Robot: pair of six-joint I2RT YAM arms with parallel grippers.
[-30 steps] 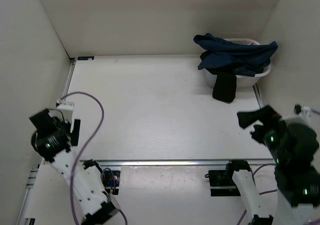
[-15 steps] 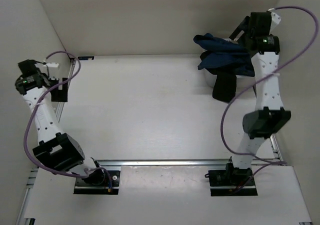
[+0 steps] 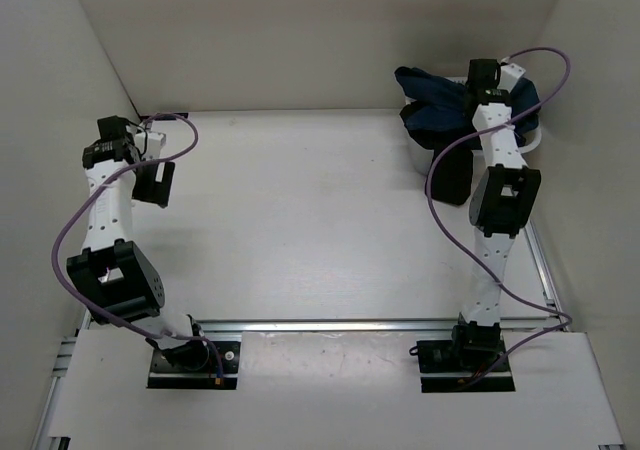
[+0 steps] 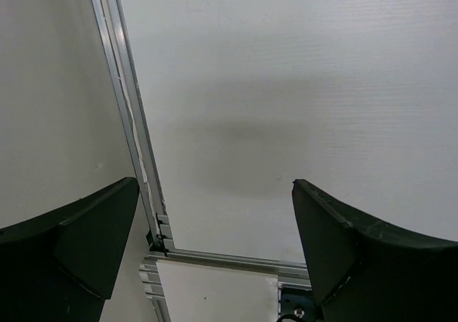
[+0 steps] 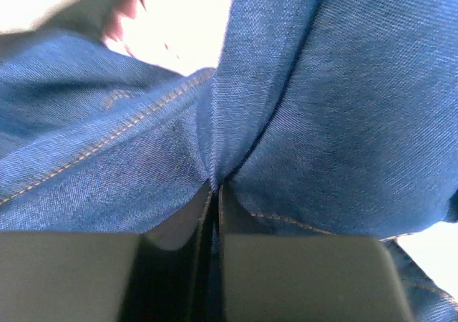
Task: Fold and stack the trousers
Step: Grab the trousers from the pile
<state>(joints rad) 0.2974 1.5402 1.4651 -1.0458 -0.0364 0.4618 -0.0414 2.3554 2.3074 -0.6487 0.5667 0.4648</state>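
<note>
The trousers (image 3: pixel 432 108), dark blue denim with tan stitching, lie heaped in a white basket (image 3: pixel 531 142) at the back right. My right gripper (image 3: pixel 474 92) reaches down into the heap. In the right wrist view the right gripper (image 5: pixel 216 187) is shut, with a fold of the trousers (image 5: pixel 336 107) pinched between its two pads. My left gripper (image 3: pixel 155 182) hangs over the left side of the table, far from the trousers. In the left wrist view the left gripper (image 4: pixel 213 184) is wide open, with only bare table between the fingers.
A black garment (image 3: pixel 450 175) hangs over the basket's front rim onto the table. An aluminium rail (image 4: pixel 127 107) runs along the table's left edge and another rail (image 3: pixel 340 323) along the front. White walls close in the left, back and right sides.
Both arms have moved out and down from beside their bases. The right arm reached out to the basket and its gripper shut on the denim. The left arm swung out over the table's left side, still open.
</note>
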